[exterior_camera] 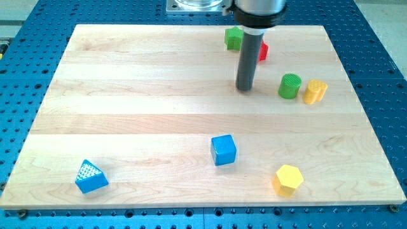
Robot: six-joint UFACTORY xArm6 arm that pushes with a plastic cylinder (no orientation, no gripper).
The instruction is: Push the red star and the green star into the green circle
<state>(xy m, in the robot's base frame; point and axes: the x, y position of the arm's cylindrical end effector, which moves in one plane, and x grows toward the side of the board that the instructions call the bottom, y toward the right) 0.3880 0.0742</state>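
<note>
Wooden board (127,95) on blue perforated bench: my tip (245,88), a bare fingerless rod, rests below green star (233,38) and red star (262,52), left of green circle (289,86). Neither star touches it; both pushes remain.

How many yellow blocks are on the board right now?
2. One yellow block sits at the view's right, close beside the green circle; the yellow hexagon lies near the bottom right. None appears hidden behind the rod.
</note>
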